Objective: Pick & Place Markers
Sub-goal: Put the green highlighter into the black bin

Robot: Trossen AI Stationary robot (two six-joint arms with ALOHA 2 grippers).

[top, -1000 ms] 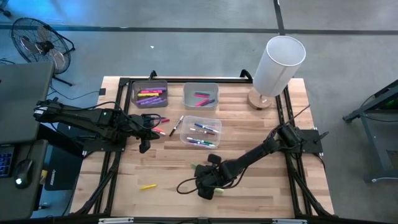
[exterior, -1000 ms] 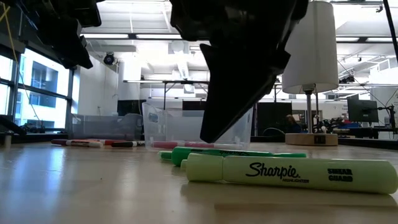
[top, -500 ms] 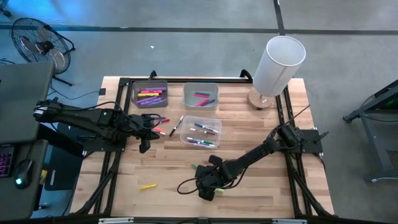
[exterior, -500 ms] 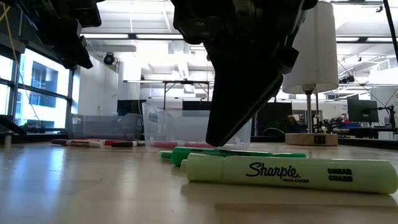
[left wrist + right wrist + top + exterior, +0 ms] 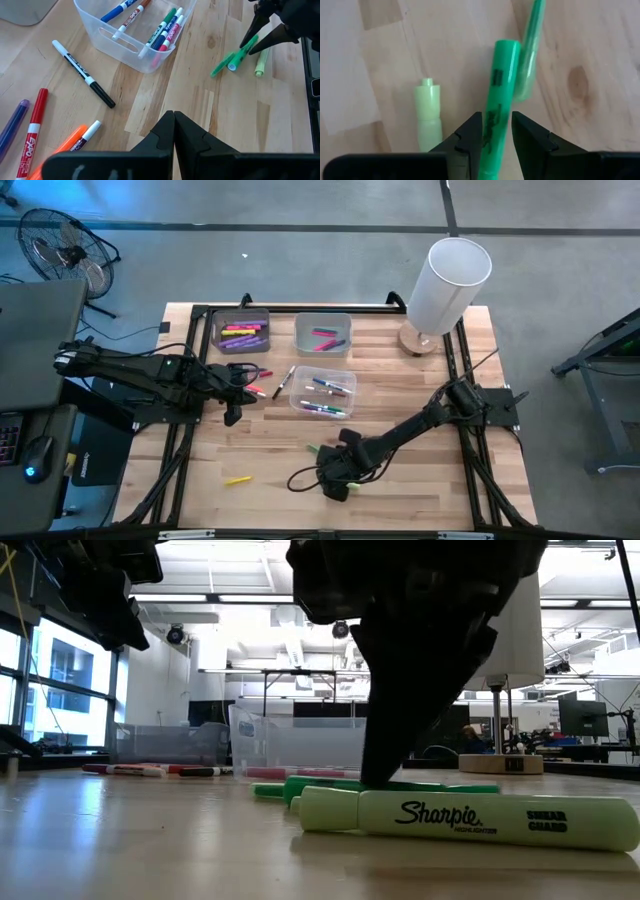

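Observation:
A bright green highlighter (image 5: 500, 85) lies on the table near the front, between a pale green highlighter (image 5: 427, 112) and a thin green marker (image 5: 530, 45). My right gripper (image 5: 497, 125) points down over it, open, one finger on each side of its barrel. In the low view a dark finger (image 5: 385, 765) reaches the table behind the pale green Sharpie (image 5: 470, 820). My left gripper (image 5: 174, 117) waits shut above the table's left side (image 5: 232, 412), holding nothing. A yellow marker (image 5: 237, 479) lies alone near the front left. My right gripper straddles the bright green highlighter's barrel (image 5: 496, 117) from above, slanting down, with its fingers across the pen. I cannot tell whether the fingers touch it. The highlighter lies flat on the table.
A clear bin (image 5: 322, 391) holding several markers sits mid-table. A grey bin (image 5: 243, 332) and another clear bin (image 5: 322, 333) stand at the back. Loose red, purple, orange and black markers (image 5: 82, 72) lie near my left gripper. A white lamp (image 5: 445, 285) stands back right.
In the low view my right gripper's fingers have tipped and swung down, from above the green markers to the table right behind the pale green highlighter. The markers stay where they lay.

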